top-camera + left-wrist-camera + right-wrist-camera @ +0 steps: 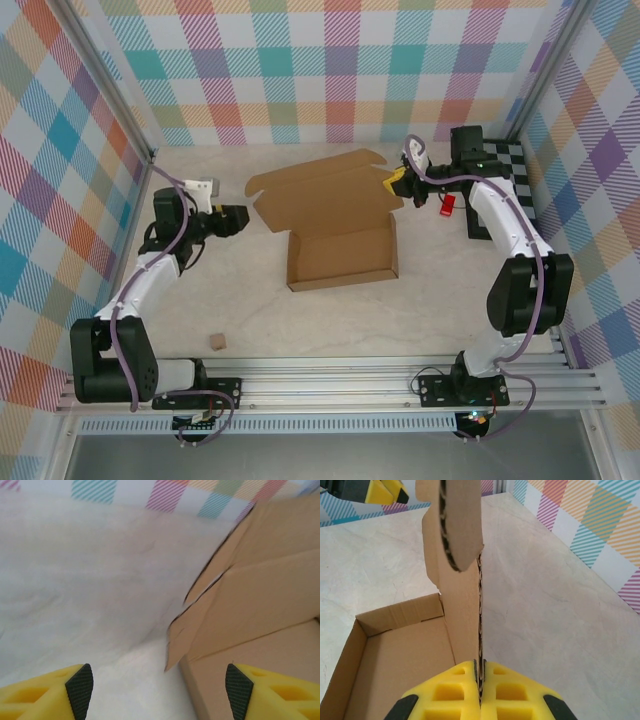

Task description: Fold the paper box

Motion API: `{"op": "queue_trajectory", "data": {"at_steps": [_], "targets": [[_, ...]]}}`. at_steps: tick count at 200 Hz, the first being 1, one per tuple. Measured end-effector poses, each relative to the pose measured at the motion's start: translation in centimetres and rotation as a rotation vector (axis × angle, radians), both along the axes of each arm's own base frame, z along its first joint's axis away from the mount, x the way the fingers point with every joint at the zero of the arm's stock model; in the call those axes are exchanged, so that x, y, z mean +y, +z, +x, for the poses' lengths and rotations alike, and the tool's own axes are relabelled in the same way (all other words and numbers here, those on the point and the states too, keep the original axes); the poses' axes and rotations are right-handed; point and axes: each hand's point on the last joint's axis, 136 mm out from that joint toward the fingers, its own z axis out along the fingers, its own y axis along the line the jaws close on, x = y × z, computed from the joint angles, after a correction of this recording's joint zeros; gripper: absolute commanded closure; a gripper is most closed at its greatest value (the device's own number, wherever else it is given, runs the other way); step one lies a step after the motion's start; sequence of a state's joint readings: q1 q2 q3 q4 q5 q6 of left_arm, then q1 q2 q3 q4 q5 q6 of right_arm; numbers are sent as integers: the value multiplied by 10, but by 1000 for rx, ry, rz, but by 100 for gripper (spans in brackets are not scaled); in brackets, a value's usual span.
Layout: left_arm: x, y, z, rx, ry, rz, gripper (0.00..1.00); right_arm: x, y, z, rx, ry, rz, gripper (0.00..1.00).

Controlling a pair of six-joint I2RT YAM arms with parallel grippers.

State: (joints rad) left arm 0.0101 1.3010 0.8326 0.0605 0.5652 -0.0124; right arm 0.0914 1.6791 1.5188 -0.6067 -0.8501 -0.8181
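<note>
Box half made: tray standing, lid open, an arm at each side.

At the left, the left gripper (pixel 236 218) hangs with its jaws wide apart and nothing between them, just beside the left edge of the lid. A small tan cube (pixel 215 342) lies well apart from it, toward the near edge of the table (pixel 320 325). The paper box (pixel 340 255) sits about mid-table. Its shallow tray has its walls up, while the lid lies back toward the far edge with its side flaps not turned in. At the right, the right gripper (pixel 398 186) is pinched tight on the lid's right-hand flap. By my reading the tray is done. What remains is turning the flaps in, swinging the lid over and tucking it home.
</note>
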Motion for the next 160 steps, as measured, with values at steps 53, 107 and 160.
{"op": "queue_trajectory", "data": {"at_steps": [53, 107, 160], "targets": [[-24, -34, 10, 20, -118, 47, 29, 1, 2, -2, 2, 10, 12, 100], [-41, -70, 11, 90, -177, 67, 35, 2, 1, -4, 14, 15, 16, 100], [-54, -83, 17, 114, -181, 82, 52, 2, 1, -5, 17, 17, 19, 100]]}}
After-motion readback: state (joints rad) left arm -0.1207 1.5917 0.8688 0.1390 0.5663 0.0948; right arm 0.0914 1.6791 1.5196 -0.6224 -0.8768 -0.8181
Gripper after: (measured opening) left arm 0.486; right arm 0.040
